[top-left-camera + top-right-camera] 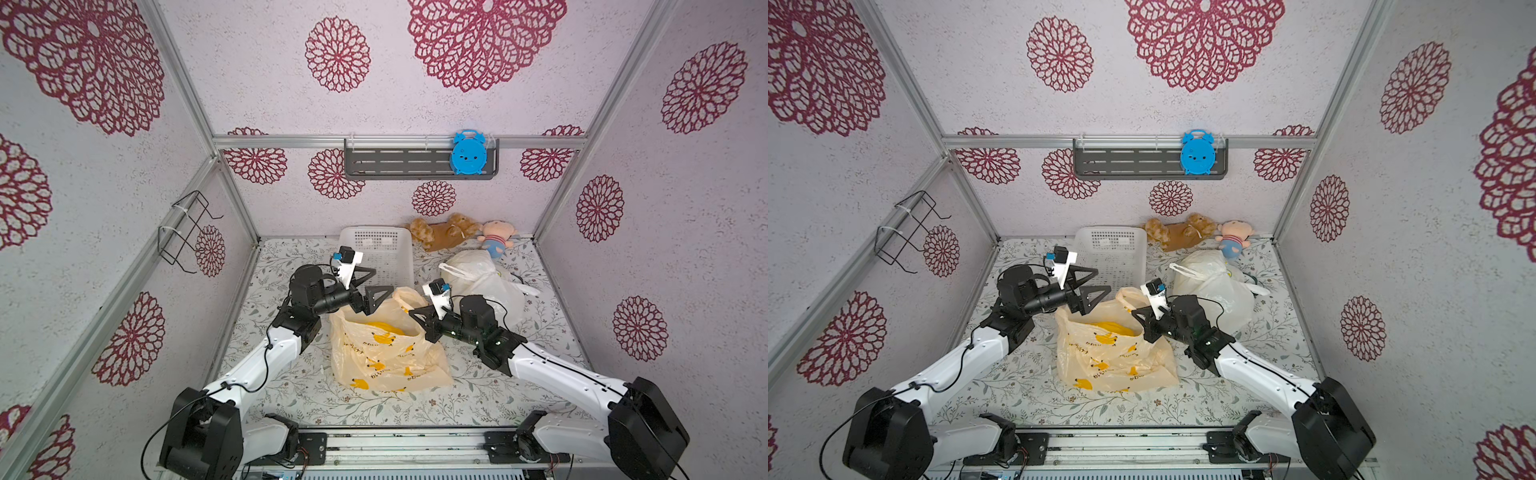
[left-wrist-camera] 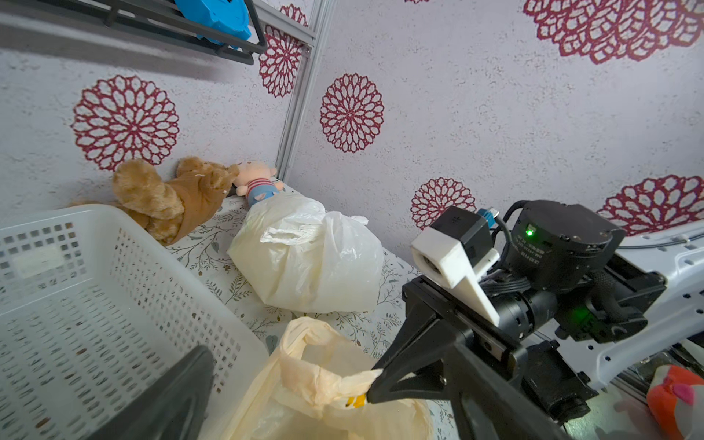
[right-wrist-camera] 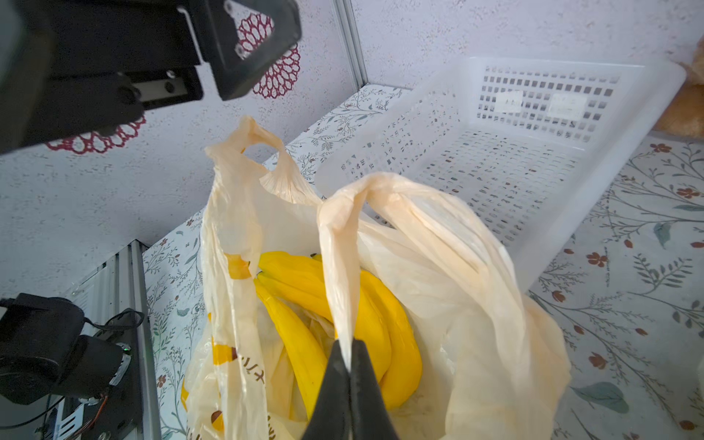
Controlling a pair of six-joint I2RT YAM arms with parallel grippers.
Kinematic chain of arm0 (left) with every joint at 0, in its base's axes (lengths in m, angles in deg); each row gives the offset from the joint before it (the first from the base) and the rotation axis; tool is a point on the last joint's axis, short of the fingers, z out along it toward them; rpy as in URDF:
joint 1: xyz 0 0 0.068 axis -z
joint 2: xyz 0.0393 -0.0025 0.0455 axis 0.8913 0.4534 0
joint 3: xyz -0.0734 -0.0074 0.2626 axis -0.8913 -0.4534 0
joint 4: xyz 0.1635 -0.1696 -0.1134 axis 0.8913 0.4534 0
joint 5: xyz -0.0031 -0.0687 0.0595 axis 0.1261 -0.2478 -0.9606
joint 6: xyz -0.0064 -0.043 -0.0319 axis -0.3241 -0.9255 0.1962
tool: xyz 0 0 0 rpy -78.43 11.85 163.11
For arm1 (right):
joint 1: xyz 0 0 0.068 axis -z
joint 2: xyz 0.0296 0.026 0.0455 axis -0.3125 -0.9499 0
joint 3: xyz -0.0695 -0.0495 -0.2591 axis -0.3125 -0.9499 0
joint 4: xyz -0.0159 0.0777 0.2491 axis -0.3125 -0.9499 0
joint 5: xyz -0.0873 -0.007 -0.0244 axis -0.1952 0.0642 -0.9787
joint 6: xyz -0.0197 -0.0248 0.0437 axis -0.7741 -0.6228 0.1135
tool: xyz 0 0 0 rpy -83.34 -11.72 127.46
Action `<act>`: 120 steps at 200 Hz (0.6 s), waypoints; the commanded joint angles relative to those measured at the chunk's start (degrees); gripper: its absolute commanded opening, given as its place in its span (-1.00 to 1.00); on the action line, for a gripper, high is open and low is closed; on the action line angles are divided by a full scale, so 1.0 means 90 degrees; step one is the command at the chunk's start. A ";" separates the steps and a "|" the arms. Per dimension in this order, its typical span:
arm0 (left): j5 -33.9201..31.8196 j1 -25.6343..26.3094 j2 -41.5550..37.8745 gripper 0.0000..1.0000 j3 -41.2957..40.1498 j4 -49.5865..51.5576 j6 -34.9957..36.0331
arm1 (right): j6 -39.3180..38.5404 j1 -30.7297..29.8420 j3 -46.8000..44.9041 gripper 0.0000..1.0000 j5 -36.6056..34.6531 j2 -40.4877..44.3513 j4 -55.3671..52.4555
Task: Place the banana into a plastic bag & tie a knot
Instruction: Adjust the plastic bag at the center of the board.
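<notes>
Right wrist — right pincer (image 3: pixel 348 348) clamps crinkly plastic bag (image 3: pixel 476 285) handle (yellow banana (image 3: pixel 293 301) inside) | left pincer (image 1: pixel 383 281) agape

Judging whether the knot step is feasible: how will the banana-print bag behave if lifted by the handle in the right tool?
Probably floppy: the bag is thin, creased film, and the handle pinched in the right tool is drawn into a narrow strand. Likely bottom-heavy: the bananas lie low inside, so it should sag rather than tip. The free handle may flop over.
</notes>
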 commanded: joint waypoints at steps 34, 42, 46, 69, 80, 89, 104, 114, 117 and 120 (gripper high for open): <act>0.1648 0.0026 0.1493 0.95 0.0322 -0.1853 -0.0635 | 0.0146 0.0187 -0.0134 -1.00 0.0299 0.0304 0.0342; 0.1740 0.0019 0.1664 0.95 0.0306 -0.2229 -0.0865 | 0.0145 0.0202 -0.0155 -1.00 0.0310 0.0337 0.0333; 0.1765 0.0026 0.1730 0.95 0.0296 -0.2383 -0.0971 | 0.0143 0.0211 -0.0161 -1.00 0.0298 0.0345 0.0332; 0.1801 0.0142 0.1956 0.95 0.0294 -0.2610 -0.1161 | 0.0145 0.0261 -0.0195 -1.00 0.0325 0.0395 0.0303; 0.1716 0.0239 0.2035 0.96 0.0319 -0.2465 -0.1050 | 0.0140 0.0270 -0.0196 -1.00 0.0339 0.0392 0.0308; 0.1645 0.0300 0.2105 0.98 0.0353 -0.2294 -0.0949 | 0.0154 0.0280 -0.0205 -1.00 0.0371 0.0387 0.0327; 0.1549 0.0366 0.2227 0.99 0.0383 -0.2235 -0.0914 | 0.0160 0.0290 -0.0210 -1.00 0.0384 0.0372 0.0344; 0.1496 0.0409 0.2278 1.00 0.0392 -0.2241 -0.0907 | 0.0165 0.0290 -0.0215 -1.00 0.0399 0.0360 0.0361; 0.1474 0.0414 0.2284 1.00 0.0385 -0.2243 -0.0903 | 0.0162 0.0290 -0.0215 -1.00 0.0402 0.0354 0.0364; 0.1459 0.0424 0.2286 0.99 0.0383 -0.2241 -0.0900 | 0.0160 0.0297 -0.0210 -1.00 0.0399 0.0350 0.0368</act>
